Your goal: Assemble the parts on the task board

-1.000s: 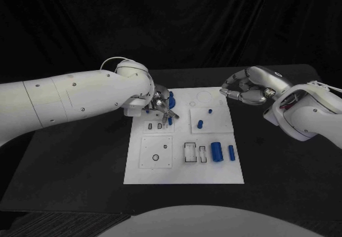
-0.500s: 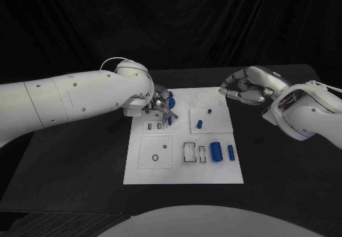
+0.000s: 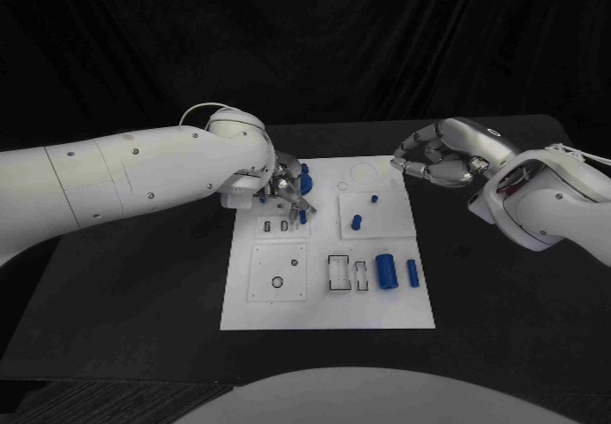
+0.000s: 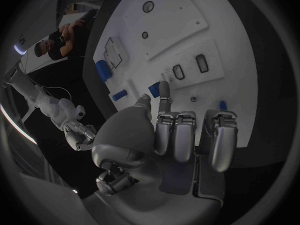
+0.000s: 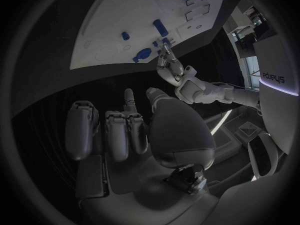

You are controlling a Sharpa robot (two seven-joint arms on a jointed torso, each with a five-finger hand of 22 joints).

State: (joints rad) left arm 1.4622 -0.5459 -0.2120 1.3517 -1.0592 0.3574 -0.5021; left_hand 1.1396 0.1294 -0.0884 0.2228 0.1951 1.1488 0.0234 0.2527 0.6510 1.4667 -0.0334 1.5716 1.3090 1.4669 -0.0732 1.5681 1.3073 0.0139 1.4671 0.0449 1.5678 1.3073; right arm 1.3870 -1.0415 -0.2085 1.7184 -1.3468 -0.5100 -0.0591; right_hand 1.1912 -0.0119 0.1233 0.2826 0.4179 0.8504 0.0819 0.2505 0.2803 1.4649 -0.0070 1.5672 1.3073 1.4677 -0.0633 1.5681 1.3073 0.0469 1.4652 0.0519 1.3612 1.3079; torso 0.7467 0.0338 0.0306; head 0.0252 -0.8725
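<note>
Near parts: two long blue parts (image 3: 387, 270) lie side by side on the task board (image 3: 328, 305), long ends pointing near to far.
Left hand (image 3: 285, 187): low over the board's far left corner; the left wrist view shows a small blue part (image 4: 153, 90) at its fingertips, not yet held.
Right hand (image 3: 440, 161): off the board's far right corner, fingers curled in, holding nothing.
</note>
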